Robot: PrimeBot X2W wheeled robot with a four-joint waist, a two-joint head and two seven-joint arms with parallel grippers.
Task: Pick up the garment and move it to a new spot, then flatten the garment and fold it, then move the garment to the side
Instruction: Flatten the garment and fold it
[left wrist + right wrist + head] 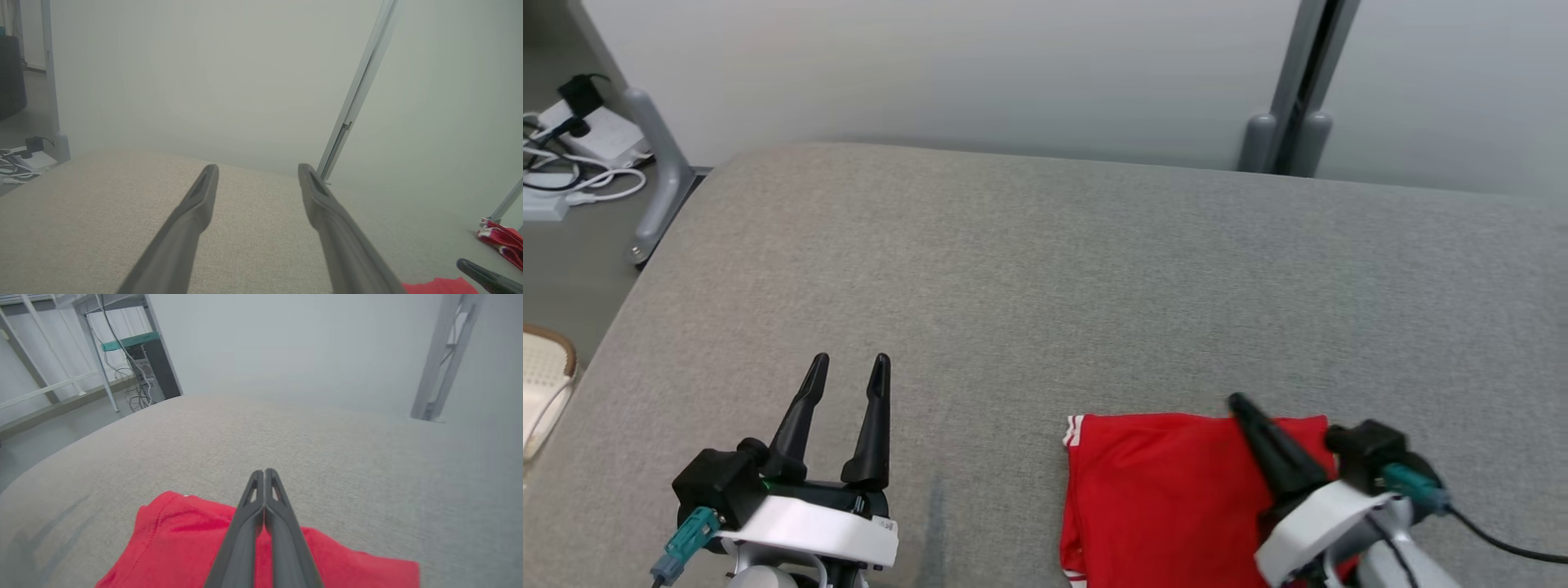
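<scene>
Right hand (1236,402), long dark fingers pressed together, sits over the soft red knit garment (1160,490), gripping nothing I can see. Left hand (851,359) stands spread and empty, well apart. The garment's a neat folded rectangle, striped trim at one corner, front-right on the grey woven-cloth desk (1045,269). Folding looks done; the move aside likely remains.

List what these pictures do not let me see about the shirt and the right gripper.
- Head view: the shirt has its near edge cut off by the picture's bottom edge; the right gripper and its arm hide its right part.
- Right wrist view: the shut fingers cover the cloth under them, so contact cannot be told.
- Left wrist view: the shirt is cut by the bottom edge.
</scene>
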